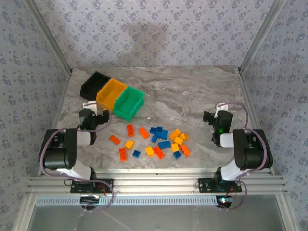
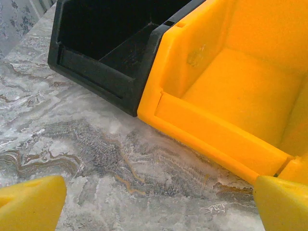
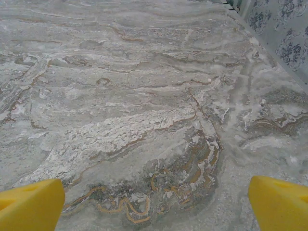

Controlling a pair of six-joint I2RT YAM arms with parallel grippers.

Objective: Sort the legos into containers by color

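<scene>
1. Left gripper (image 1: 95,117): at 9 o'clock from the centre of the table (image 1: 192,91). In the left wrist view its yellow fingers (image 2: 29,204) stand spread wide, with only bare marble between them. It grips nothing.
2. Right gripper (image 1: 219,119): at 3 o'clock from the table centre. Jaws are fully apart, the fingertips (image 3: 279,202) sit at the two lower corners of the right wrist view, and nothing is held.
3. Containers: a diagonal row at 10 o'clock from the table centre. Black bin (image 1: 89,87) is farthest out, yellow-orange bin (image 1: 107,100) is in the middle, and green bin (image 1: 126,110) is nearest the centre. Neighbouring bins touch side to side.
4. Just beyond the left gripper, toward 12 to 1 o'clock, are the open fronts of the black and yellow-orange bins.
5. Legos (image 1: 164,144): loose on the marble at 6 o'clock from the table centre, between the two arms. Red-orange, yellow-orange and blue bricks lie mixed together, with the blue ones mostly mid-cluster.
6. Both grippers are well apart from the bricks.
</scene>
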